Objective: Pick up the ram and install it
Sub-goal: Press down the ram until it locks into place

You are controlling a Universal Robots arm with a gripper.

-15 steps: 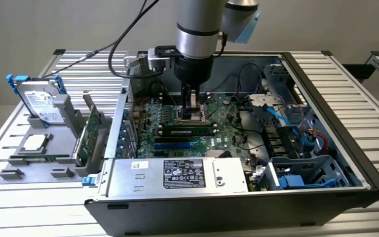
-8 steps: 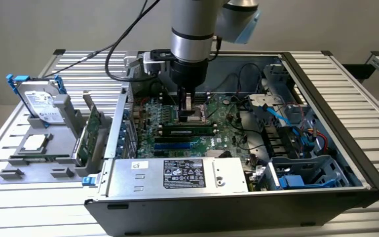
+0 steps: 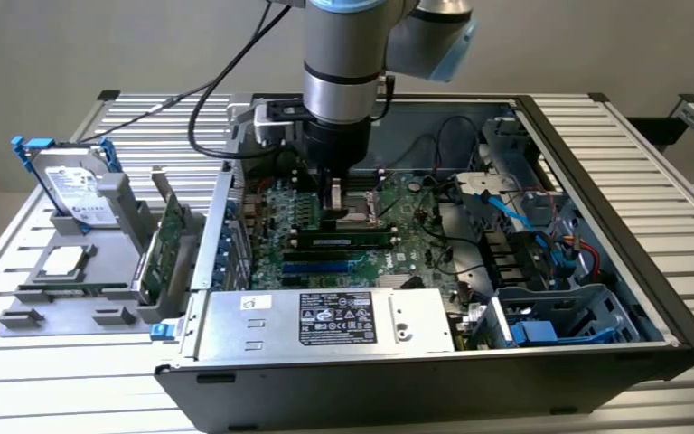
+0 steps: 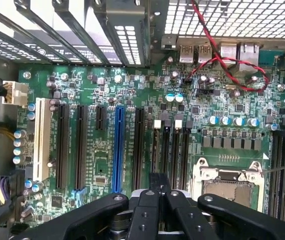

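The ram (image 3: 344, 240), a long narrow green stick with black chips, lies along the black slots of the motherboard (image 3: 407, 231) inside the open computer case. Whether it is fully seated I cannot tell. My gripper (image 3: 332, 197) hangs straight down over the board just behind the ram, near the metal processor socket (image 3: 357, 206). In the wrist view my gripper (image 4: 158, 191) is shut, black fingers pressed together with nothing between them, above the motherboard (image 4: 132, 85), between the black slots (image 4: 170, 145) and the socket (image 4: 230, 177).
A grey holder (image 3: 33, 307) at the exterior view's left carries a silver hard drive with blue rails (image 3: 72, 185) and a wide green expansion card (image 3: 173, 240). The power supply (image 3: 323, 321) and case walls (image 3: 588, 163) close in the board. Red wires (image 4: 222, 60) cross near the rear ports.
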